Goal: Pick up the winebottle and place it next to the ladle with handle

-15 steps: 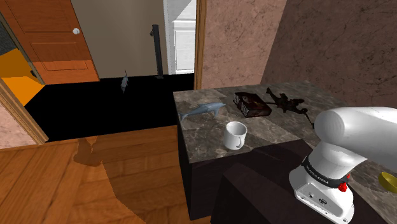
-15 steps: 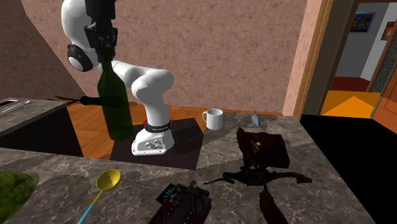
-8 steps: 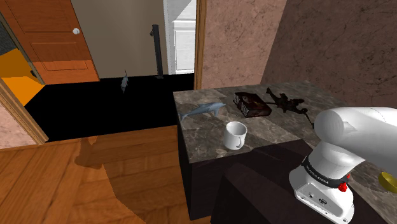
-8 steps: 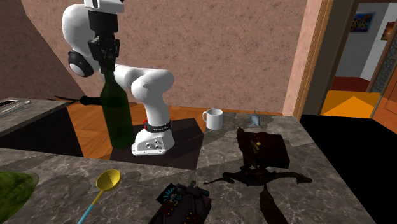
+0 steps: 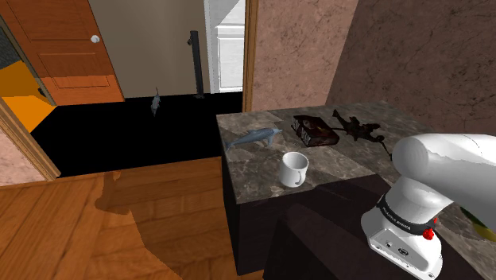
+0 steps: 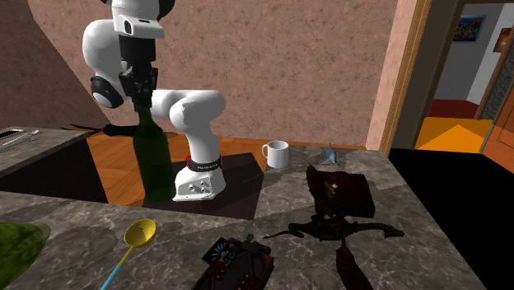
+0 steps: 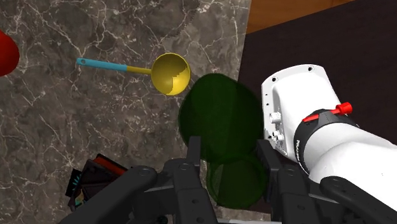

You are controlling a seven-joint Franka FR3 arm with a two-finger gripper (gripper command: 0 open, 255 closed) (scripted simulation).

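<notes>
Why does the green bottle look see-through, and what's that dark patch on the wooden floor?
Wrist view: the wine bottle in the end effector is drawn translucent, neck and body overlapping as darker green. Shoulder view: a soft shadow darkens the wooden floor; the pure black area beyond is undrawn. Second exterior view: the bottle looks dark, nearly opaque.
</notes>
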